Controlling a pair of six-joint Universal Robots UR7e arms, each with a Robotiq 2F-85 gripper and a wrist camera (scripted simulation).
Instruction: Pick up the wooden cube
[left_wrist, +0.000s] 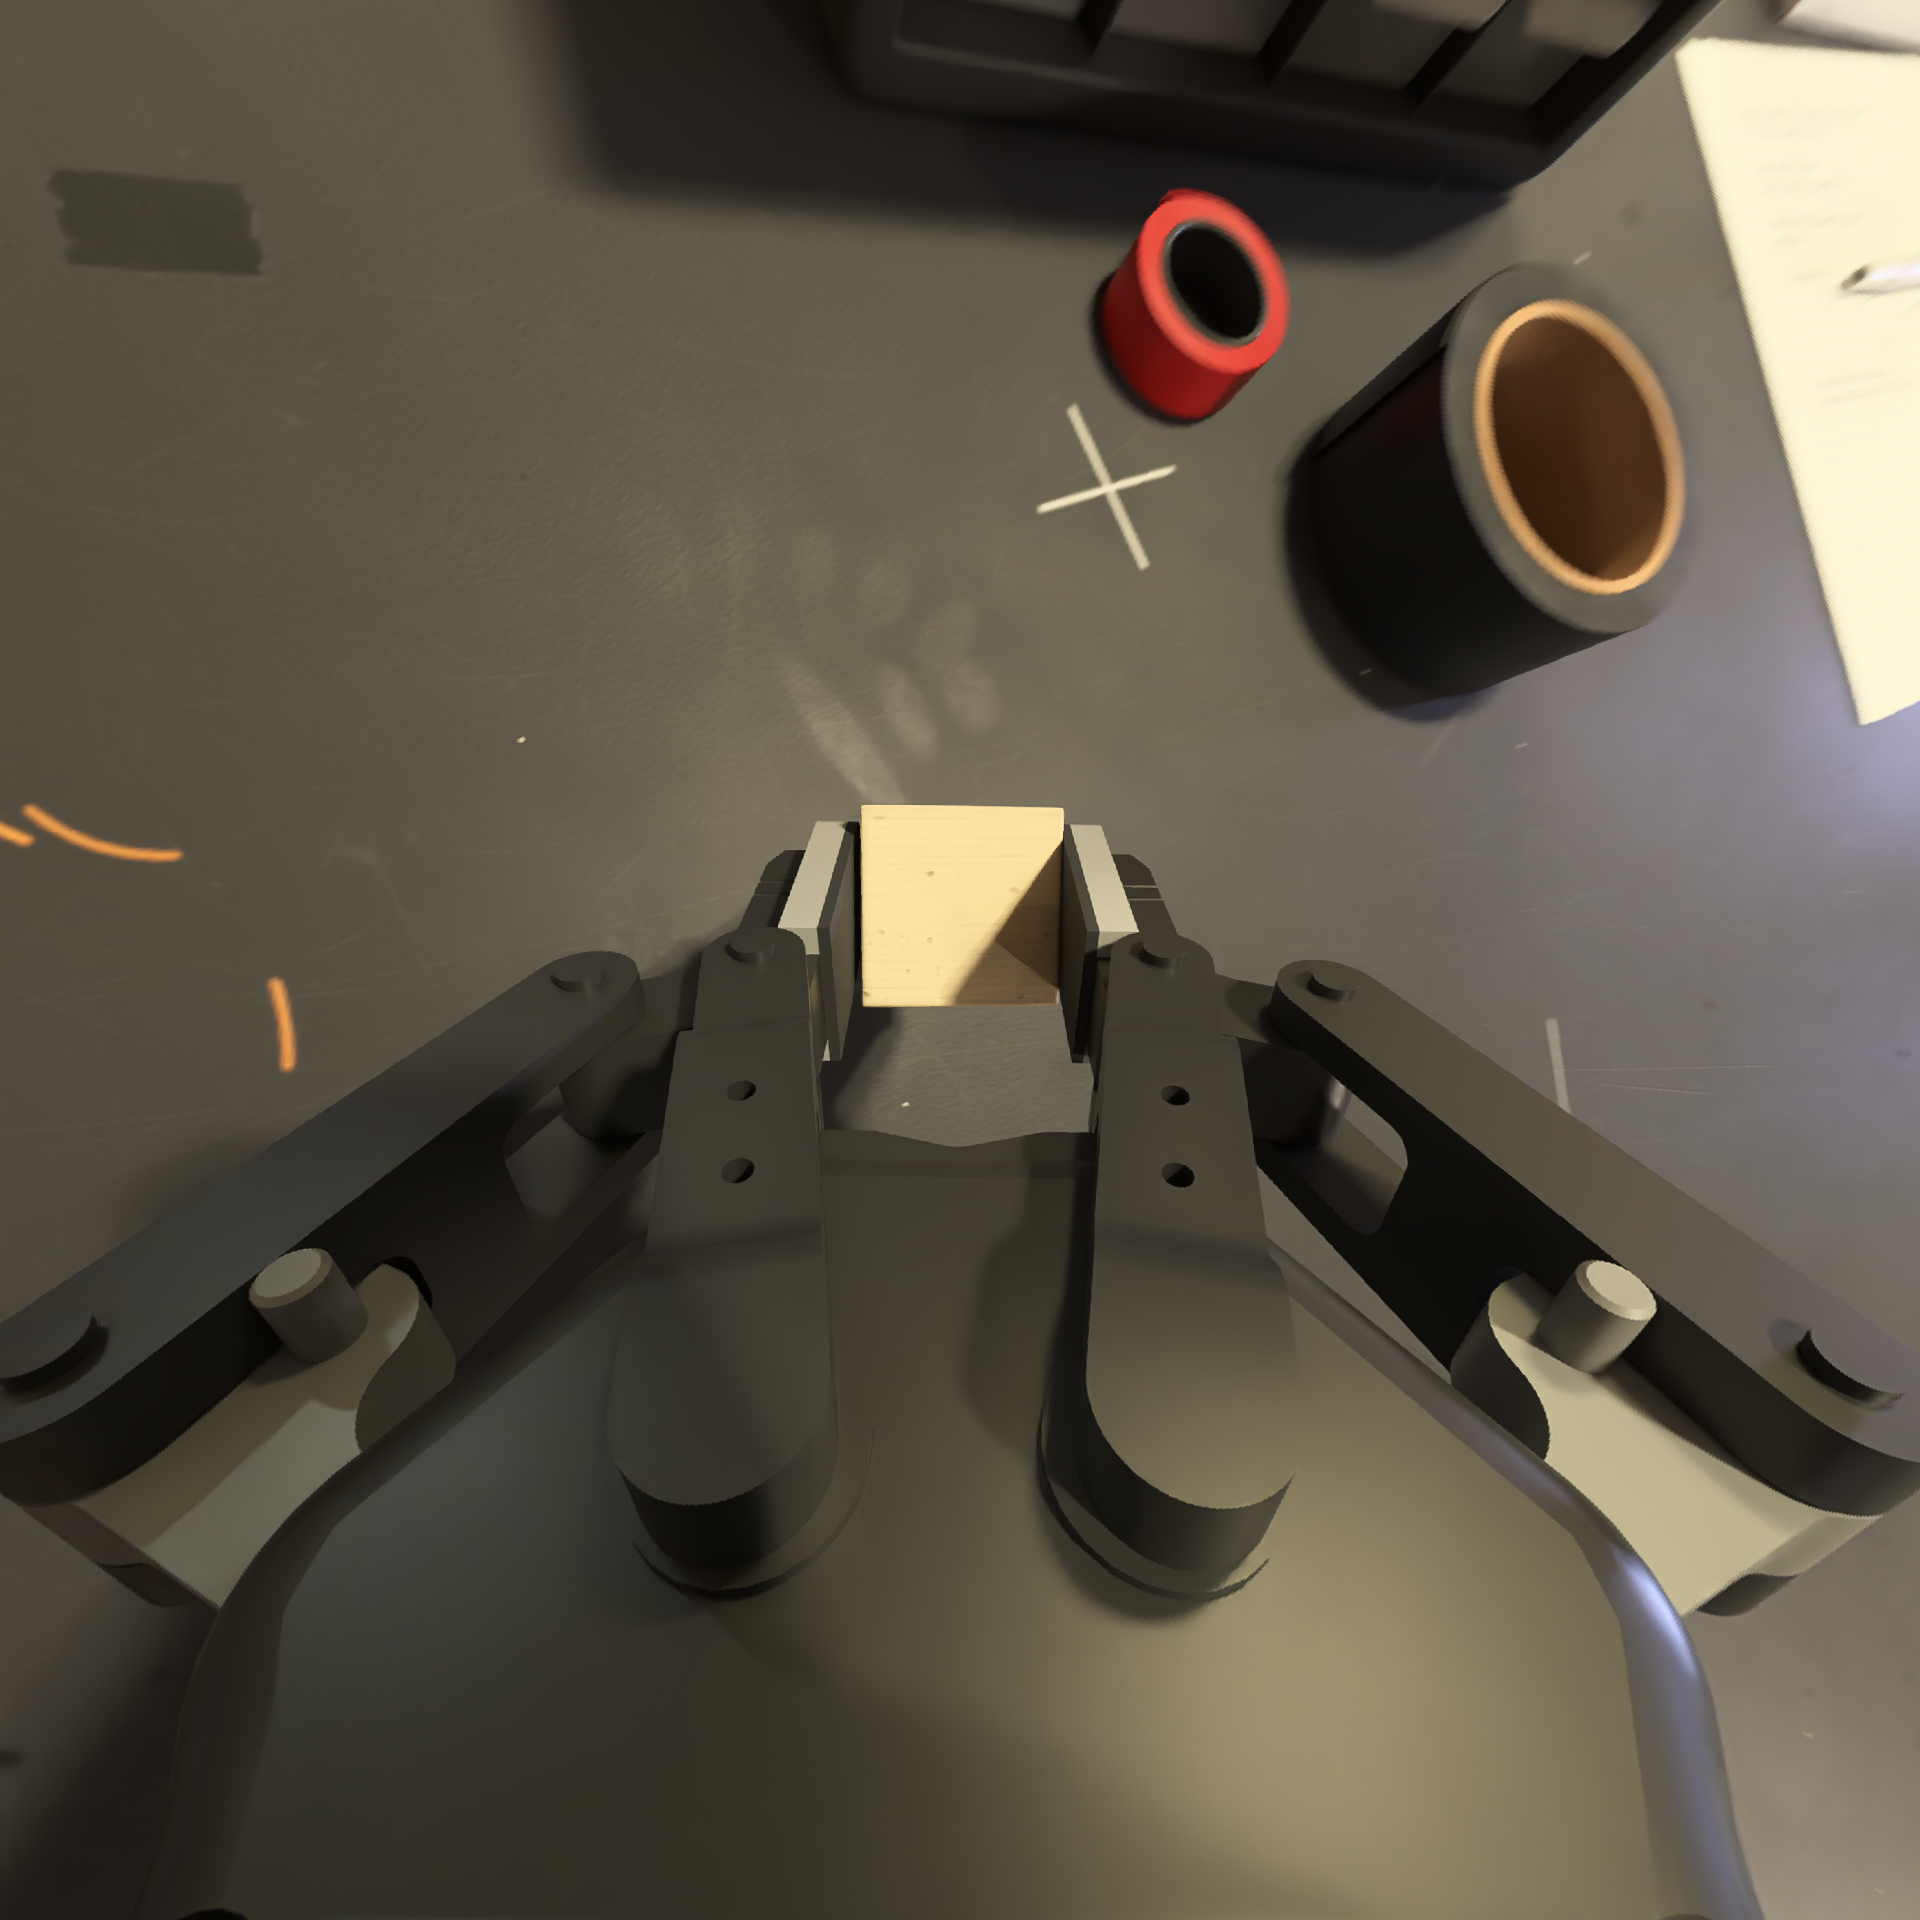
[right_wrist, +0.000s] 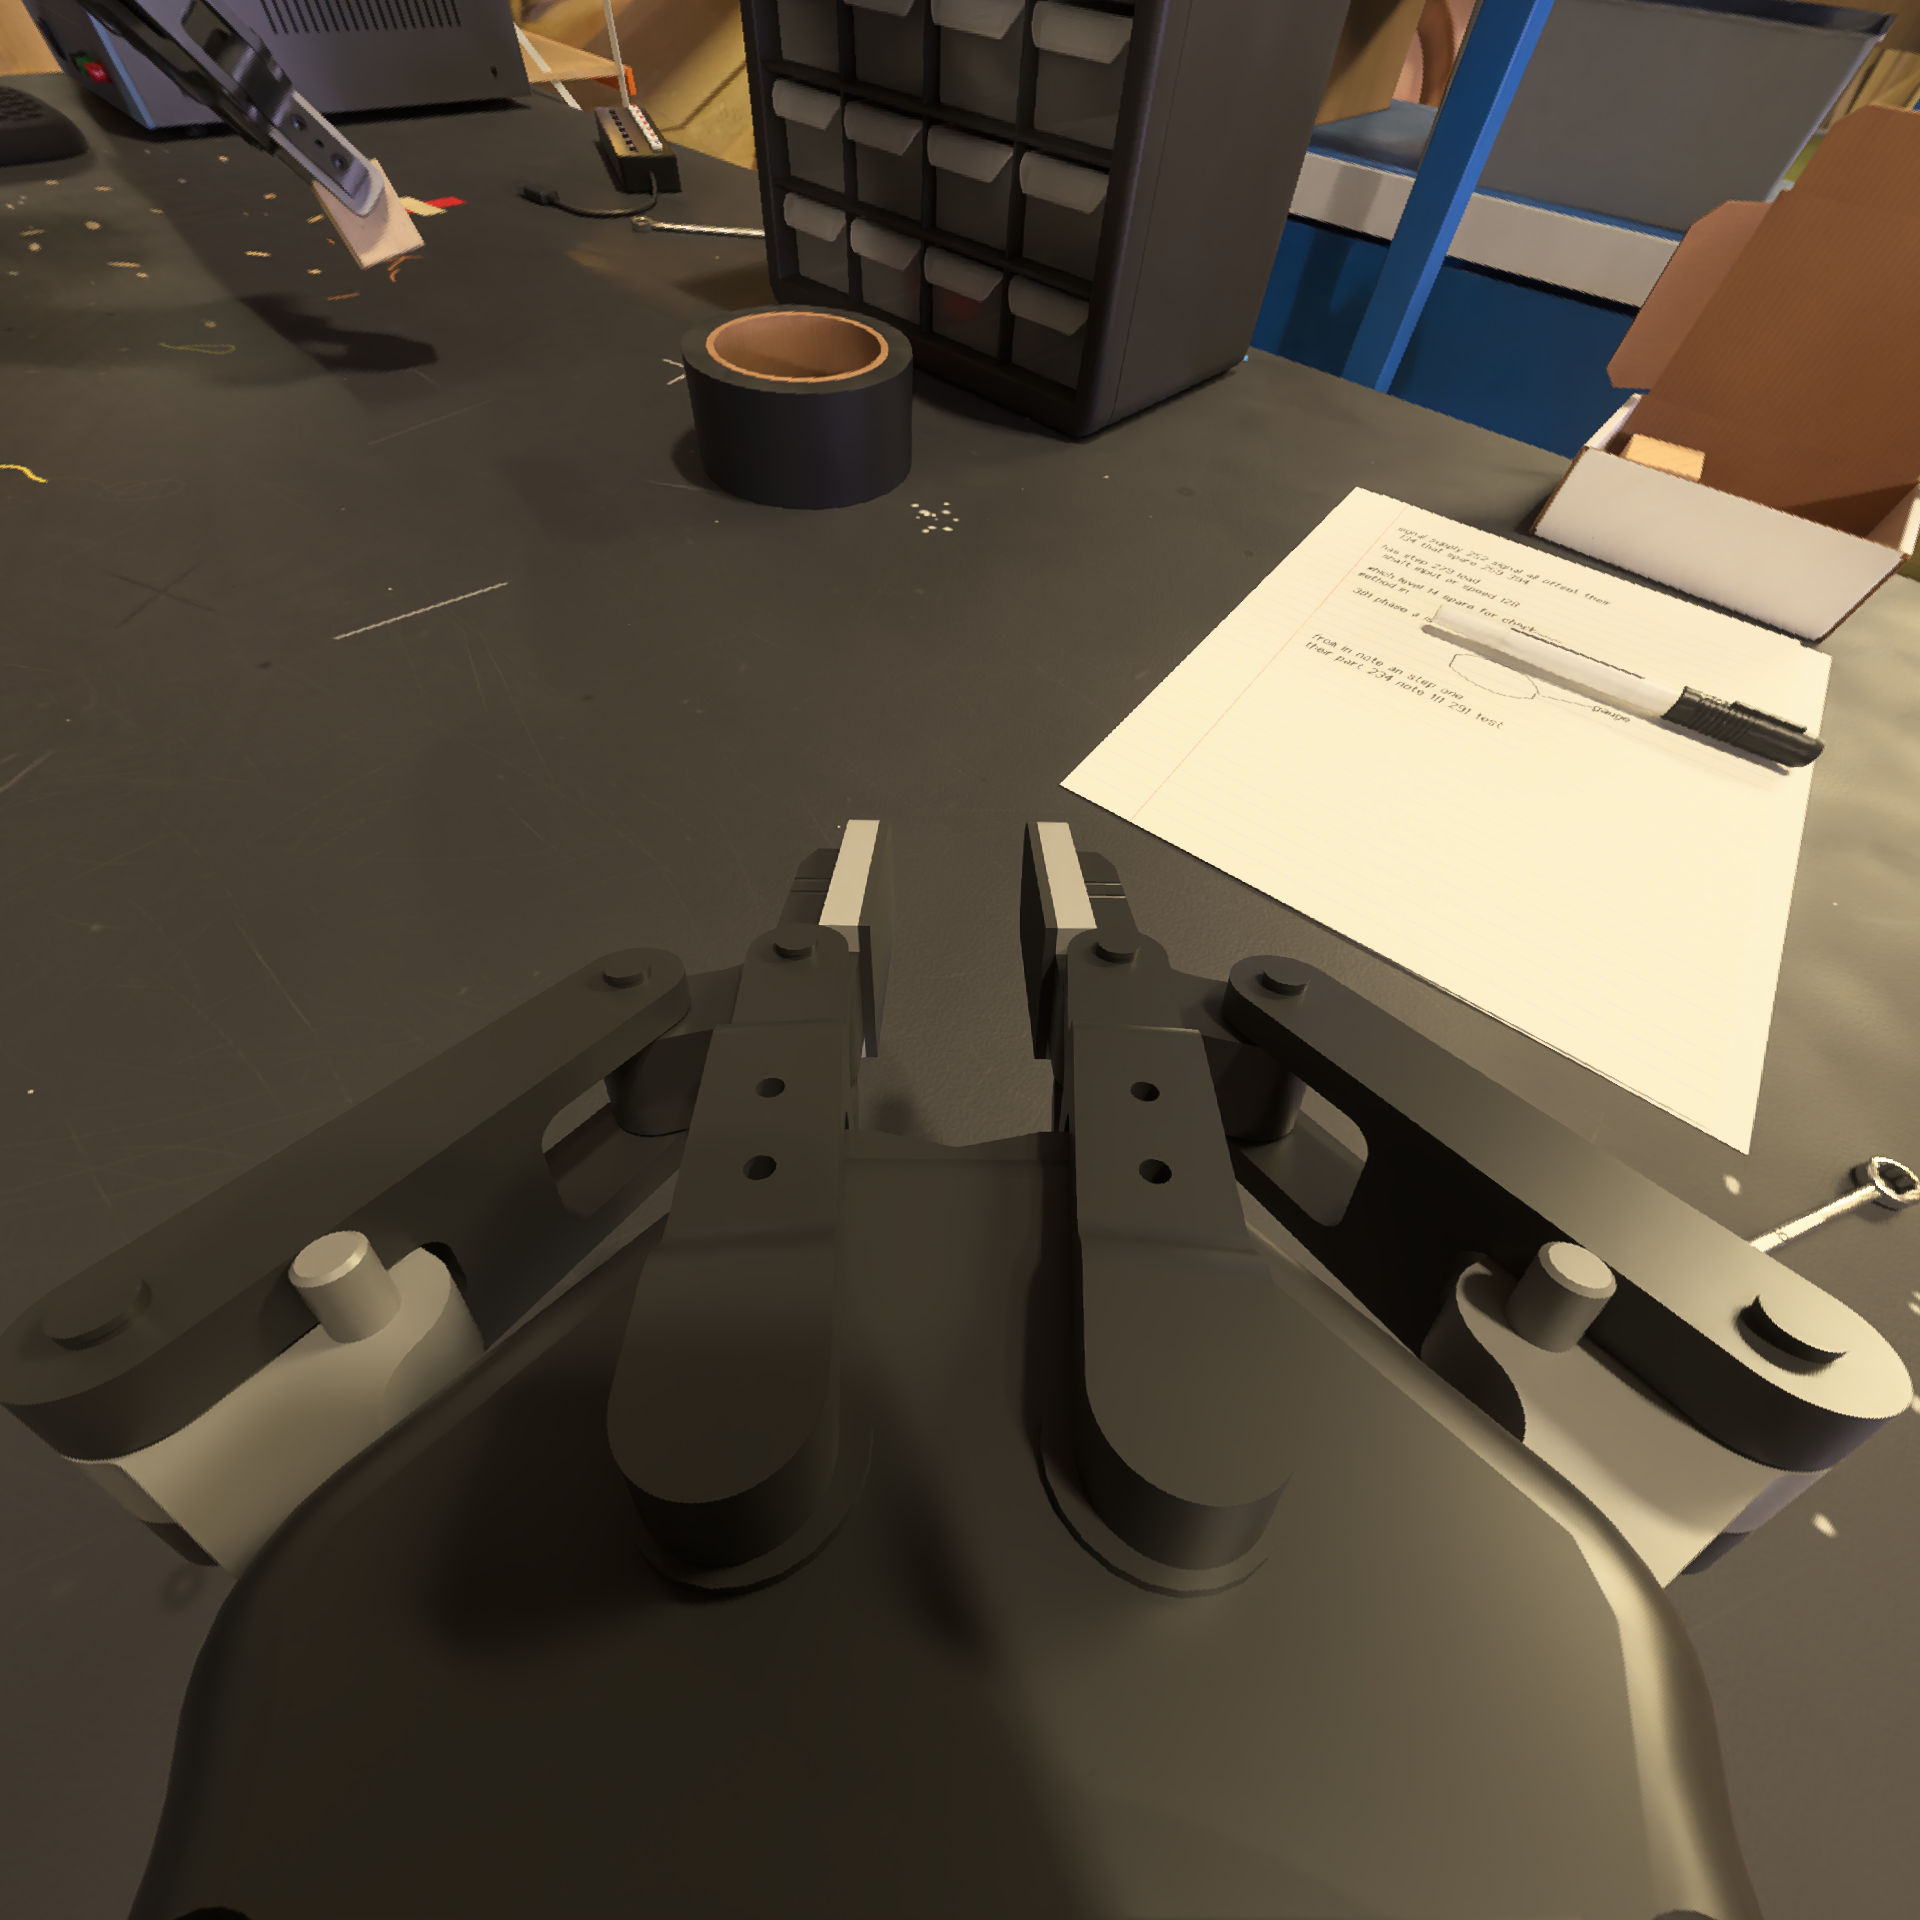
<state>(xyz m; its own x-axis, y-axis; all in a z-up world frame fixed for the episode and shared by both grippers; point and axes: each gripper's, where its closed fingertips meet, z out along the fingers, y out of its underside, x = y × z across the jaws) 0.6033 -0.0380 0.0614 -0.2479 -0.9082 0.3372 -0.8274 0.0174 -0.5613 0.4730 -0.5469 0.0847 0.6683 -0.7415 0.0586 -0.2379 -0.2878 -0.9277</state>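
The pale wooden cube (left_wrist: 961, 904) sits between the two grey pads of my left gripper (left_wrist: 961, 831), which is shut on it. The cube hangs above the dark table; its shadow lies apart from it. In the right wrist view the left gripper shows far off at top left, holding the cube (right_wrist: 379, 234) in the air over its shadow. My right gripper (right_wrist: 956, 831) is open and empty, with a narrow gap between its fingers, low over bare dark table next to a sheet of paper.
A red tape roll (left_wrist: 1195, 301) and a big black tape roll (left_wrist: 1496, 478) (right_wrist: 800, 405) stand on the table. A black drawer cabinet (right_wrist: 997, 187) stands behind. A lined paper sheet (right_wrist: 1434, 831) bears a marker pen (right_wrist: 1621, 686). A small open cardboard box (right_wrist: 1745, 520) stands at right, a wrench (right_wrist: 1839, 1210) by the edge.
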